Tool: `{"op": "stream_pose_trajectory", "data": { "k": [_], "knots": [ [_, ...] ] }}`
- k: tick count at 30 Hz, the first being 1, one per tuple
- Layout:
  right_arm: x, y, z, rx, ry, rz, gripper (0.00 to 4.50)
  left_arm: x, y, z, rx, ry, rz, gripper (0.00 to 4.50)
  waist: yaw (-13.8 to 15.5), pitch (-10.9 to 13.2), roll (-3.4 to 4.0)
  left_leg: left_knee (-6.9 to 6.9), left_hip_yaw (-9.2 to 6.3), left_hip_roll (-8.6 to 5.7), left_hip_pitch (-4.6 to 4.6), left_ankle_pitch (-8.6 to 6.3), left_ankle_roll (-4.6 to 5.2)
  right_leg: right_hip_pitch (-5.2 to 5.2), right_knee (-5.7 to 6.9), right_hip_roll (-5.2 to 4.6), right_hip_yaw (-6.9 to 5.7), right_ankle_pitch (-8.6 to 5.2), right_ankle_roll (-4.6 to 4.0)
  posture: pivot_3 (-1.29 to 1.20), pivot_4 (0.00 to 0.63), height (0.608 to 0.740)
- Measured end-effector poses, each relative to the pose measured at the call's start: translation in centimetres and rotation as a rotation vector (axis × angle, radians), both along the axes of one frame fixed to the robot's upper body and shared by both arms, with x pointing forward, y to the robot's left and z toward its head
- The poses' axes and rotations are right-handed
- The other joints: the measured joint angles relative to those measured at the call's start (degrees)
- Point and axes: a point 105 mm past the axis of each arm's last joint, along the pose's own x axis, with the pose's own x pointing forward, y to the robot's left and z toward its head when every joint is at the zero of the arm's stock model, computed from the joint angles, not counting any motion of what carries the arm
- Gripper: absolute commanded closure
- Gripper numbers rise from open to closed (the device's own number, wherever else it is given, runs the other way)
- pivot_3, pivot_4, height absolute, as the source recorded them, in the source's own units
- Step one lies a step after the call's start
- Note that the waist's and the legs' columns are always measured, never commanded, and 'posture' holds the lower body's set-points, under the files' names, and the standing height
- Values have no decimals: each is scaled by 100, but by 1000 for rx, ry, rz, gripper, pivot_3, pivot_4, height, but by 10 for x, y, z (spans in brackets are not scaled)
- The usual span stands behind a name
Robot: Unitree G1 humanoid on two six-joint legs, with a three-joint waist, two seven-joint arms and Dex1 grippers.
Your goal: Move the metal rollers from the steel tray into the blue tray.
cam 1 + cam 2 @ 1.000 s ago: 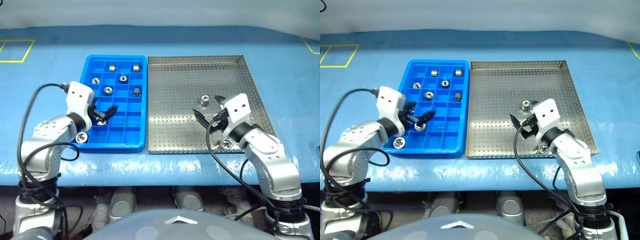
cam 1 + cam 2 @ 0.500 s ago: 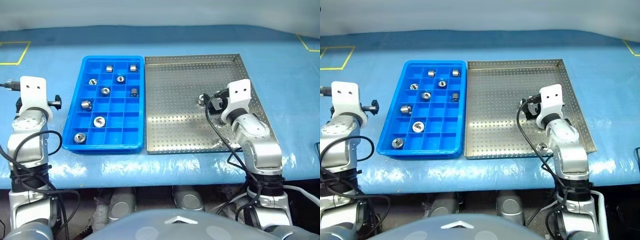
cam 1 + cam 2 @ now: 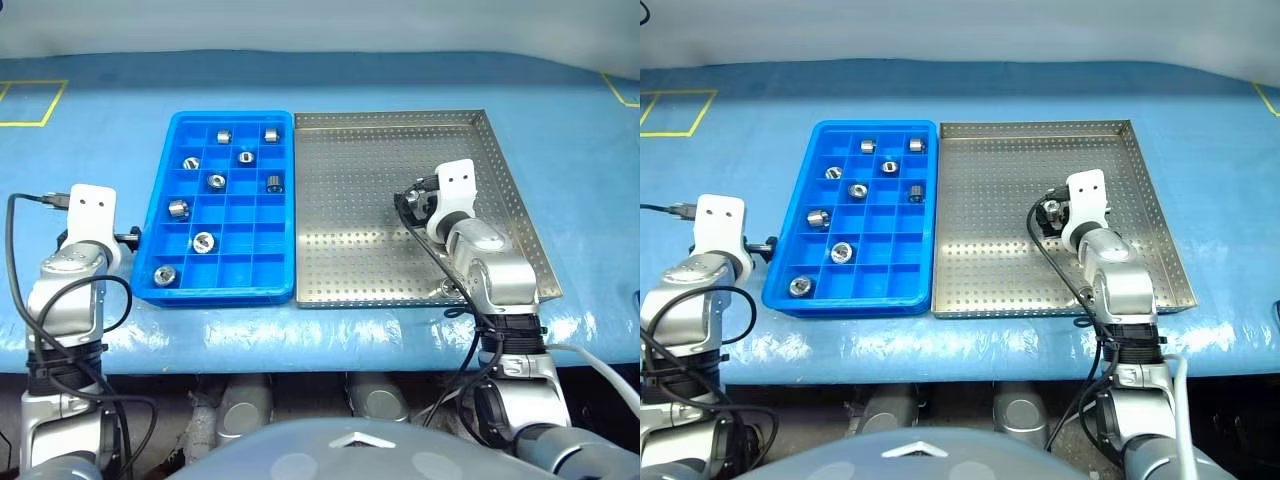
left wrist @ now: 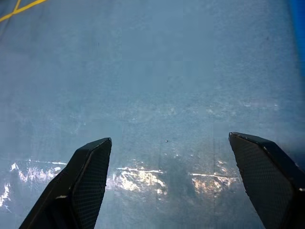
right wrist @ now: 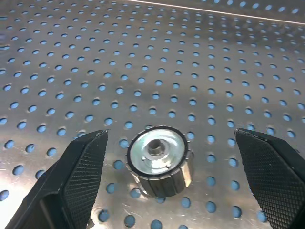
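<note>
The blue tray (image 3: 232, 283) lies left of the steel tray (image 3: 380, 150) and holds several metal rollers, one of them (image 3: 203, 240) near its front. Another roller (image 5: 159, 160) stands on end on the steel tray's perforated floor. My right gripper (image 5: 171, 136) is open and low over that floor, a finger on each side of this roller without touching it; the gripper (image 3: 1048, 210) sits right of the tray's middle. Off the blue tray's left side, my left gripper (image 4: 169, 140) is open over the blue table cover, with nothing between its fingers (image 3: 126, 238).
The blue cover (image 3: 120, 100) spreads over the whole table, with yellow tape marks at the far left (image 3: 30, 100) and far right corners. Cables loop from both wrists. The steel tray's raised rim (image 3: 520, 200) runs just right of my right arm.
My left gripper has drawn back leftward off the blue tray to the bare cover. My right gripper has moved forward and down until it straddles the roller on the steel tray.
</note>
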Motion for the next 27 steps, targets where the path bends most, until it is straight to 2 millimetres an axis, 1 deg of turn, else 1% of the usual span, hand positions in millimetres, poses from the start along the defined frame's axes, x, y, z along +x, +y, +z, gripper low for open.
{"op": "stream_pose_trajectory", "data": {
  "k": [4, 6, 7, 9, 11, 12, 14, 15, 18, 19, 21, 23, 24, 27],
  "knots": [
    [2, 5, -1, 14, 2, 11, 0, 1, -1, 1, -12, -9, -8, 194, 27, 0, 0, 0, 0, 0, 0, 0, 0, 0, -2, 0, 0, 0, 0, -55, 150, 740],
    [2, 4, -2, 15, 8, 7, 397, 4, -1, 7, -31, -53, 3, 146, 32, 0, 0, 0, 0, 0, 0, 0, 0, 1, -1, 0, -1, 0, 0, -54, 150, 740],
    [3, 4, -4, 16, 17, 2, 593, 9, -3, 14, -47, -102, 4, 146, 36, 0, -1, 1, -1, 1, 1, 0, -1, 1, 0, 0, -2, 1, 0, -54, 150, 740],
    [3, 3, -7, 16, 30, -4, 1218, 19, -6, 31, -90, -212, -1, 146, 36, 0, -1, 2, -1, 3, 1, 1, -2, 1, 1, 2, -3, 1, 1, -53, 150, 740],
    [3, 3, -8, 14, 33, -8, 1932, 28, -9, 59, -127, -365, -11, 146, 31, 0, -1, 2, -1, 3, 1, 1, -2, 0, 0, 2, -2, 2, 1, -55, 150, 740],
    [3, 2, -8, 12, 33, -9, 2194, 31, -10, 72, -129, -426, -21, 146, 17, 0, -1, 1, 1, 3, 1, 1, -2, 1, -1, 2, 0, 2, 1, -55, 150, 740],
    [3, 2, -7, 10, 29, -10, 2194, 33, -15, 89, -156, -515, -49, 146, -7, 0, -1, -1, 2, 3, 2, 1, -2, 1, -1, 1, 1, 2, 1, -57, 150, 740],
    [3, 2, -7, 9, 28, -11, 2194, 34, -19, 92, -165, -535, -70, 146, -9, 0, -1, -1, 1, 3, 2, 1, -2, 1, 0, 2, 1, 2, 1, -57, 150, 740],
    [2, 4, -5, 12, 14, -6, 2194, 36, -39, 94, -235, -555, -174, 146, -9, 0, -1, 0, 0, 2, -1, 1, -2, 0, 0, 2, 0, 2, 1, -67, 150, 740],
    [0, 7, -1, 15, -5, 9, 2194, 36, -50, 94, -244, -543, -244, 146, -14, 0, 0, -1, 0, 1, -2, 1, -2, -1, 0, 2, 1, 2, 1, -70, 150, 740],
    [-3, 22, 18, 20, -74, 69, 2194, 35, -79, 90, -270, -501, -409, 146, -44, 0, 0, -1, 1, 1, -2, 1, -2, -2, 0, 2, 2, 1, 2, -75, 150, 740],
    [-6, 40, 38, 33, -139, 141, 2194, 33, -101, 85, -306, -470, -523, 146, -68, 0, 0, 1, 1, 4, 0, 1, -2, -2, 1, 6, 1, 0, 4, -81, 150, 740],
    [-9, 51, 46, 48, -167, 188, 2194, 32, -107, 84, -309, -453, -565, 146, -93, 0, 0, 1, 0, 9, 1, 1, -2, -2, 2, 10, 1, -3, 9, -84, 150, 740],
    [-28, 101, 73, 115, -241, 405, 2194, 28, -118, 85, -271, -417, -696, 146, -201, 1, 1, -1, -1, 22, 4, 1, -2, -4, 7, 23, 0, -10, 18, -93, 150, 740]
  ]
}}
